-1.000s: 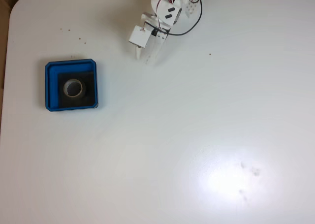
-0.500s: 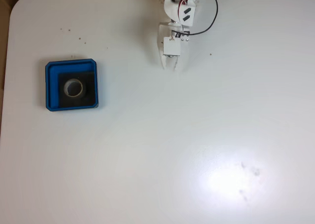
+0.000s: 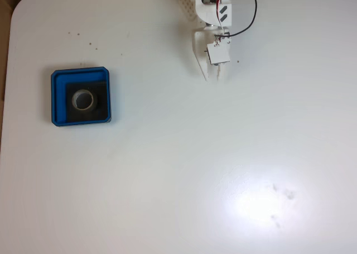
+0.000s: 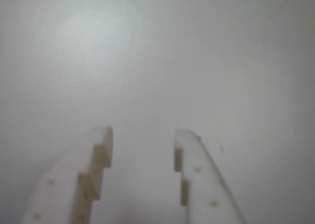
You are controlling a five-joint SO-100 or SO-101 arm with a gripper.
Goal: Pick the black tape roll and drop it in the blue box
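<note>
Black tape roll (image 3: pixel 83 100) boxed, tool (image 3: pixel 211 75) far right

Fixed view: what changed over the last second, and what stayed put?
The hand swung to the right across the top of the table, away from the blue box, and now points down the picture. In the wrist view its fingers stand apart with nothing between them. The black tape roll stayed lying in the box, which did not move.

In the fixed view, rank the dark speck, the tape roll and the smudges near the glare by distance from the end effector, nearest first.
From the end effector:
1. Dark speck, just right of it.
2. Tape roll, far left, inside the blue box.
3. Smudges, lower right; roughly as far as the tape roll, too close to call.
</note>
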